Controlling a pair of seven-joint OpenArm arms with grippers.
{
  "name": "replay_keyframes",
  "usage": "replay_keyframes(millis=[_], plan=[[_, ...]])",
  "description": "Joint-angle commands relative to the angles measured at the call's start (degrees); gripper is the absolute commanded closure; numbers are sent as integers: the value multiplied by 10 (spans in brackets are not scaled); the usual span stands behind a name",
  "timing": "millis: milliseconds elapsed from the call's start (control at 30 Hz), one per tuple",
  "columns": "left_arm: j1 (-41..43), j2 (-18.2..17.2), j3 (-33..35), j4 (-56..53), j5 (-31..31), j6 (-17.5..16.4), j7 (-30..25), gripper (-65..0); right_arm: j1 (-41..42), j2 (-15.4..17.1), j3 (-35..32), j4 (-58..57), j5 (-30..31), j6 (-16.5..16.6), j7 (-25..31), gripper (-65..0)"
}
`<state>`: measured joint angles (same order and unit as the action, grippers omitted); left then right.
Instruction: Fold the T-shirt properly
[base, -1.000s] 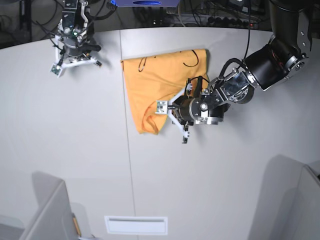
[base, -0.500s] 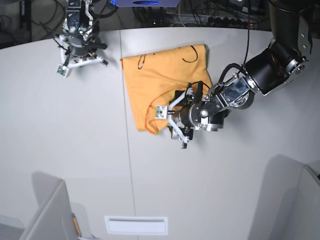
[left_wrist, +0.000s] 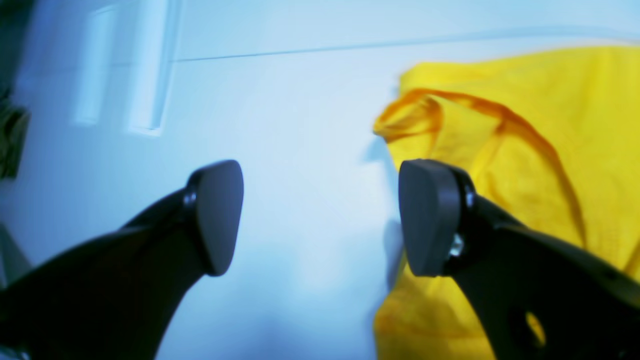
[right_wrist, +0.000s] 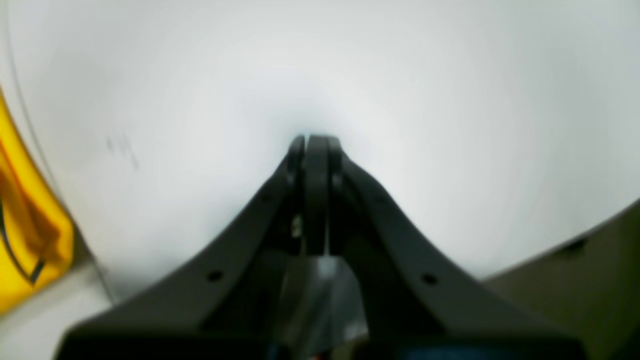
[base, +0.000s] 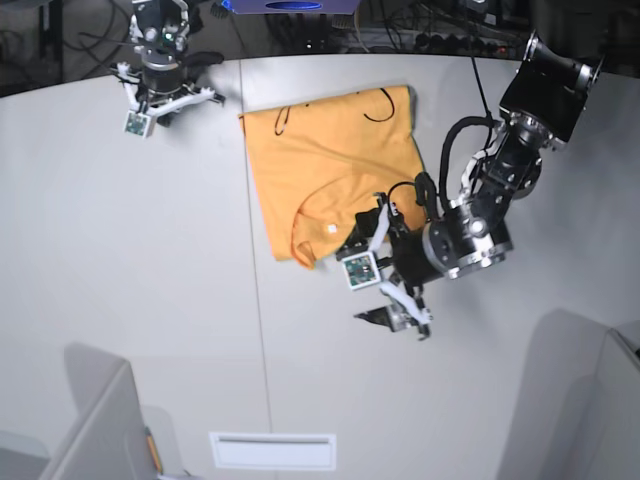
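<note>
My left gripper (left_wrist: 320, 217) has let go since a second ago: then it was pinched on the lower edge of the T-shirt (base: 330, 170), and now its two dark pads stand wide apart with nothing between them but bare table (base: 130, 300). The arm has also swung back off the cloth, toward the near side of the table, so in the base view the left gripper (base: 383, 290) sits just past the shirt's lower right corner. In the left wrist view one pad (left_wrist: 430, 215) is in front of the yellow-orange fabric (whether it brushes the cloth I cannot tell).

My right gripper (right_wrist: 312, 145) is closed, fingertips pressed together and holding nothing, over plain white table. Since a second ago it has barely moved, still near the far left corner, and in the base view it (base: 160, 95) is well apart from the shirt.

I count one T-shirt, two grippers, one table. The shirt lies on the far middle of the table, partly folded, with thin black line marks along its far edge and a rumpled hem at its near corner (left_wrist: 415, 115).
</note>
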<state>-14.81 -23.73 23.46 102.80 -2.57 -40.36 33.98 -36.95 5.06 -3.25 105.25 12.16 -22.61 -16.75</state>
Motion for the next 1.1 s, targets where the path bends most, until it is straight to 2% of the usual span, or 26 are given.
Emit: replay_keyframes(millis=[0,133,233,267,367,500,533,633,767,1000,1067], plan=[[15,-5,-38,35,-3,4,-9,-464,-14,13,-7,23,-6,-3,33,0],[129,-5,-160,113,-3,4,-13,-462,-59,39,-22,72,-6,-3,67,0],[206,-1,-254,121,-11,4,-22,-461,-91,58,-22,98,-7,-3,87,0],[229,-1,-284,119,-31,4,-38,-449,-100,69,-22,99,-7,-3,104,0],[318,-2,-384,118,-115,4,-106,-327,-137,99,-22,98,-7,-3,161,0],[426,5,-498,111,-191,4,-184,-21,-200,145,-22,96,-7,-3,244,0],[444,12,-518,109,-202,4,-193,0,-215,156,-22,96,-7,-3,260,0],[486,45,-609,109,-239,4,-198,0,-275,178,-22,98,-7,-3,318,0],[526,85,-722,108,-297,4,-198,0,-343,181,-22,94,-7,-3,407,0],[538,156,-853,72,-299,4,-200,0,-381,183,-19,32,-7,-3,419,0],[532,166,-891,55,-299,4,-200,0,-381,183,-15,2,-7,-3,420,0]])
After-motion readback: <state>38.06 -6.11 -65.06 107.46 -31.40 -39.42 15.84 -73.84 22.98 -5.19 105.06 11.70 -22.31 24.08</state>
